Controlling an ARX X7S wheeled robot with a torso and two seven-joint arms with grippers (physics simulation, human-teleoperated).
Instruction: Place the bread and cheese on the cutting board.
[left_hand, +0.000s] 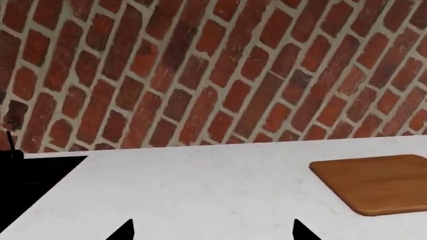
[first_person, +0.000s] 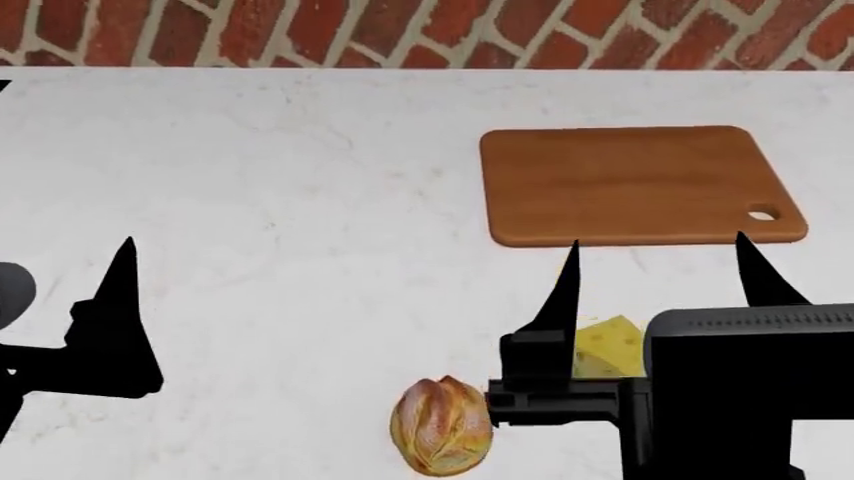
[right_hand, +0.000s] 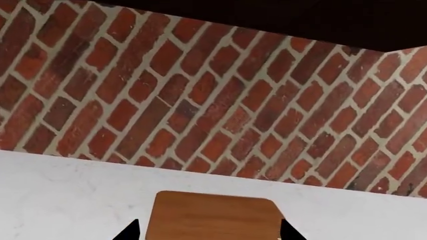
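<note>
Under the spread right gripper (first_person: 658, 268) sits the cheese (first_person: 607, 349), bread (first_person: 442, 425) beside.

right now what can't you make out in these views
- Cheese, head view: right side hidden behind the right tool and its black housing.
- Bread: absent from both wrist views.
- Cutting board: cut off by the frame edge in both wrist views.
- Left tool: only fingertips show.
</note>
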